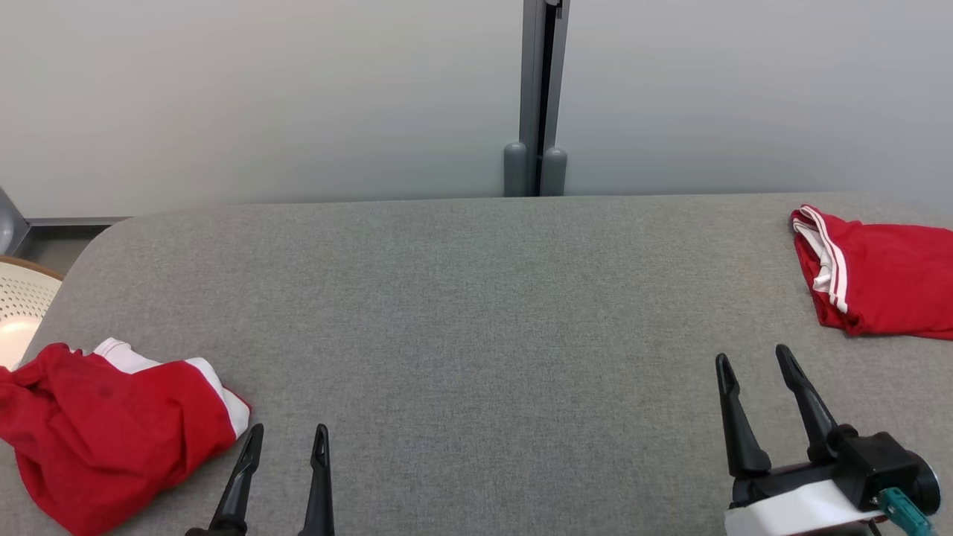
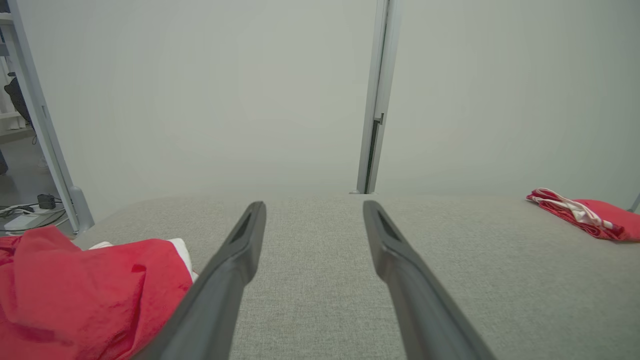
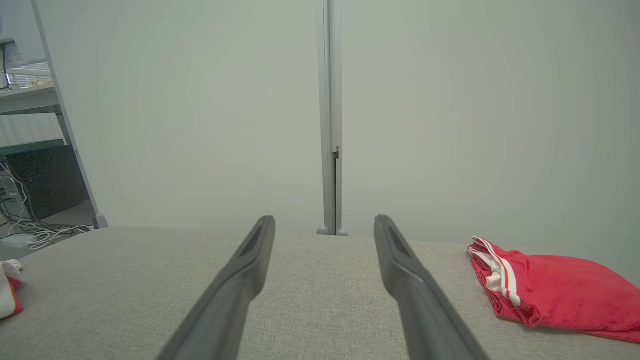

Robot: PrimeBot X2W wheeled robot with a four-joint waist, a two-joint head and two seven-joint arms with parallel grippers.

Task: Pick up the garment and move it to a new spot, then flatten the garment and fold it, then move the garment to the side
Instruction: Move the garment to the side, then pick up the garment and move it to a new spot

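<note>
A crumpled red garment (image 1: 112, 428) with white trim lies at the near left of the grey padded table (image 1: 476, 313); it also fills the lower left of the left wrist view (image 2: 85, 295). My left gripper (image 1: 289, 439) stands open just to its right, apart from the cloth, nothing between its fingers (image 2: 240, 250). A second red garment (image 1: 878, 275) with white stripes lies folded at the far right edge (image 3: 555, 292). My right gripper (image 1: 756, 365) is open over bare table at the near right, short of that folded piece.
A white perforated basket (image 1: 18, 313) stands off the table's left edge. Pale wall panels with a grey post (image 1: 537, 97) rise behind the table's far edge. Shelving and cables (image 3: 30, 220) show beyond the left side.
</note>
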